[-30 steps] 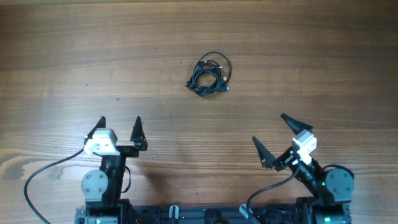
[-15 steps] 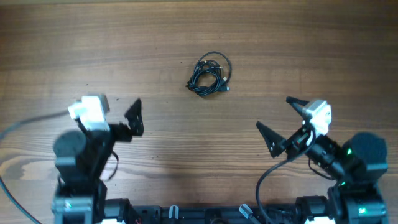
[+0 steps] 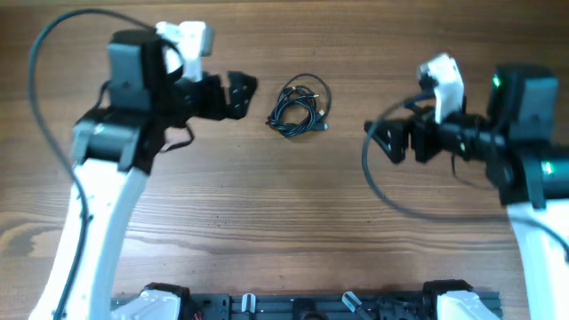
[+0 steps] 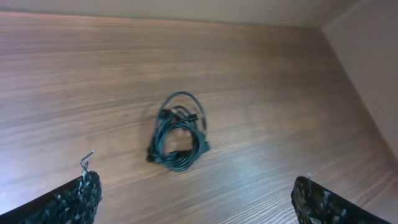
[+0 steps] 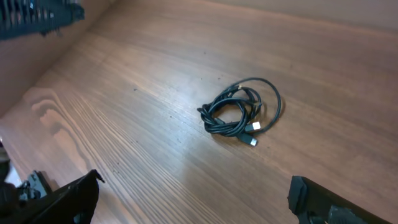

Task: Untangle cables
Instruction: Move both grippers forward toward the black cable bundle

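Note:
The cables (image 3: pixel 300 107) lie as one small bundle of thin black loops on the wooden table, with silver-tipped plugs at its lower right. My left gripper (image 3: pixel 241 94) hovers just left of the bundle, open, with nothing between its fingers. My right gripper (image 3: pixel 382 142) hangs to the right of the bundle and a little nearer the front, also open and holding nothing. In the left wrist view the cables (image 4: pixel 177 134) sit ahead of the wide-spread gripper (image 4: pixel 196 190). The right wrist view shows the cables (image 5: pixel 239 112) beyond the spread gripper (image 5: pixel 194 185).
The bare wooden table (image 3: pixel 284 222) stretches all around the bundle. A thick black arm wire (image 3: pixel 53 53) arcs over the left side, and another (image 3: pixel 378 182) loops under the right arm. The arm bases (image 3: pixel 302 307) line the front edge. A light wall (image 4: pixel 367 68) borders the table.
Both arms have lifted from low near the front edge and swung forward to either side of the cable bundle. Both grippers stayed open. The bundle has not moved.

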You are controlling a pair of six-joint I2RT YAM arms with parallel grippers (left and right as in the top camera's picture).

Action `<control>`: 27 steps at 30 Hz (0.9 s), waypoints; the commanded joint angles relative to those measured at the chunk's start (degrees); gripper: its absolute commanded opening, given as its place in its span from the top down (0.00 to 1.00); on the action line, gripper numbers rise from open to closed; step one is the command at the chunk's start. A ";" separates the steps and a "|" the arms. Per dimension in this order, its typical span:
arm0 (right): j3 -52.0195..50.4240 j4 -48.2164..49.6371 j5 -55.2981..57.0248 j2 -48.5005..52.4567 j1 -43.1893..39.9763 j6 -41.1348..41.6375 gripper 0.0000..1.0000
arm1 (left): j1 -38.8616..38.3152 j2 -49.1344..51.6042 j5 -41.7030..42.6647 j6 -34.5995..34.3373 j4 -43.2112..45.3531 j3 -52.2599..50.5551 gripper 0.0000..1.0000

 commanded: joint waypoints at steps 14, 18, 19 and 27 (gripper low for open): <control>1.49 5.38 2.40 17.62 0.09 10.03 0.00 | -5.14 27.04 -5.03 -8.94 8.26 0.98 0.06; 1.46 5.46 2.38 17.70 0.09 10.54 0.00 | -6.51 30.14 -6.91 -18.84 9.14 0.96 0.13; 1.46 5.46 2.43 17.70 0.09 11.41 0.00 | -7.02 30.95 -7.26 -22.25 9.64 0.94 0.13; 1.36 4.66 2.58 17.70 0.09 13.11 0.01 | -11.61 36.02 -10.21 -41.99 9.79 0.94 0.41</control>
